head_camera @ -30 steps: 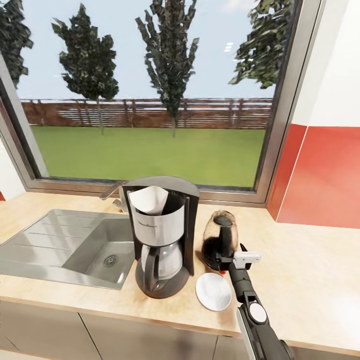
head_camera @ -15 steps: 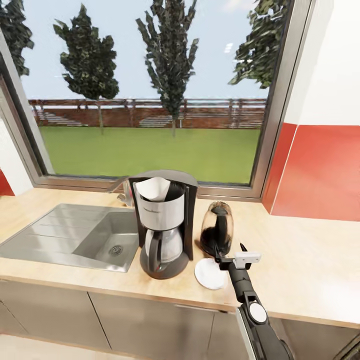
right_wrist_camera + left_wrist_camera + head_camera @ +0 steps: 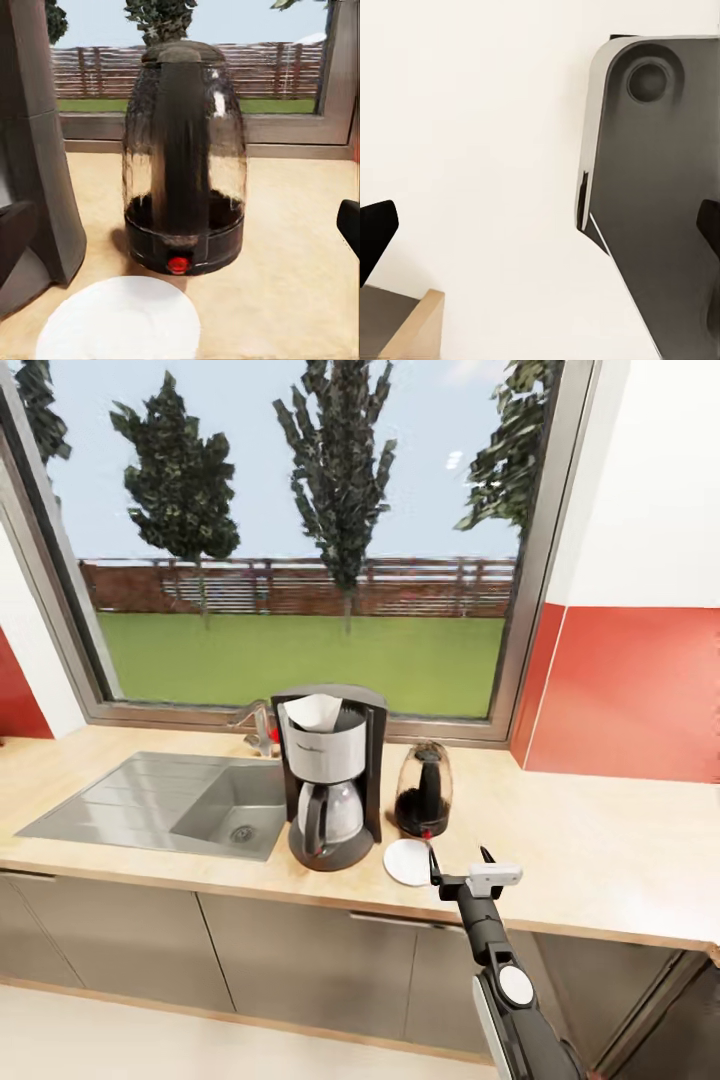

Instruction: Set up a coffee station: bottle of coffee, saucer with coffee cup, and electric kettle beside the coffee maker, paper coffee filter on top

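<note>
Head view, counter: the coffee maker stands on the countertop just right of the sink, with a white paper coffee filter sitting in its top.
Head view, kettle: the electric kettle stands just right of the coffee maker, upright.
Head view, saucer: the white saucer lies flat near the counter's front edge, in front of the gap between coffee maker and kettle.
Head view, right gripper: raised at the counter's near edge, just right of the saucer, fingers spread apart and holding nothing.
Right wrist view, extra detail: the kettle shows a clear body, dark base and red switch; the saucer lies nearer the camera, apart from the kettle's base; the coffee maker is beside both.
Right wrist view, fingers: dark tips at both edges, wide apart, empty.
Left wrist view: left gripper spread wide, empty, over pale floor beside a grey robot part.
</note>
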Robot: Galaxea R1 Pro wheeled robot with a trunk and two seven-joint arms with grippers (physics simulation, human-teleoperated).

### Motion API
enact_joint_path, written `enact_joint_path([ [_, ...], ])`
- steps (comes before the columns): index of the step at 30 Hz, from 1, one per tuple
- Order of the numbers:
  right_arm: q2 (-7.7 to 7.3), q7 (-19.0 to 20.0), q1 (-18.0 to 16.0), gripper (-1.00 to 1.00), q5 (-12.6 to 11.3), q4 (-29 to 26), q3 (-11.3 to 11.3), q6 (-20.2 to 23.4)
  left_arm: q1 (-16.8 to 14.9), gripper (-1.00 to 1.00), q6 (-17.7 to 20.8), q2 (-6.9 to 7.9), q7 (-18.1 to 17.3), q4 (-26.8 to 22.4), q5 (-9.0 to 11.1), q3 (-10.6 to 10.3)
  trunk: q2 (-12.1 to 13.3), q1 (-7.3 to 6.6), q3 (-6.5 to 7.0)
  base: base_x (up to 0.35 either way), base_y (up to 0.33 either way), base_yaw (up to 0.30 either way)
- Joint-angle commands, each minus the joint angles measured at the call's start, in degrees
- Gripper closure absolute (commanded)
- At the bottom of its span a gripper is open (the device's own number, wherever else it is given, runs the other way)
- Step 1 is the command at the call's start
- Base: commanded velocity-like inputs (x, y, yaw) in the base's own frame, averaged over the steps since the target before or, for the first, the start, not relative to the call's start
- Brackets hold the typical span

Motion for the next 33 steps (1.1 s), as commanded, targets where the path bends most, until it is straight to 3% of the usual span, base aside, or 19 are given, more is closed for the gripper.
enact_joint_path([
  [1,0.09,0.31,-0.05,-1.00,0.39,0.01,-0.23,-0.19,-0.04,-1.00,-0.30,0.00,0.10,0.10,0.45,-0.48,-0.12,0.02,-0.12,-0.189,-0.174,0.000],
  [29,0.09,0.27,-0.05,-1.00,0.39,0.33,-0.19,-0.19,-0.11,-1.00,-0.65,0.01,0.10,-0.17,0.75,-0.21,-0.12,0.02,-0.12,-0.166,-0.212,0.000],
  [33,0.09,0.30,-0.05,-1.00,0.39,5.40,0.71,-0.19,-0.24,-1.00,-0.74,0.01,0.10,-0.39,0.76,-0.26,-0.12,0.02,-0.12,-0.135,-0.024,0.000],
])
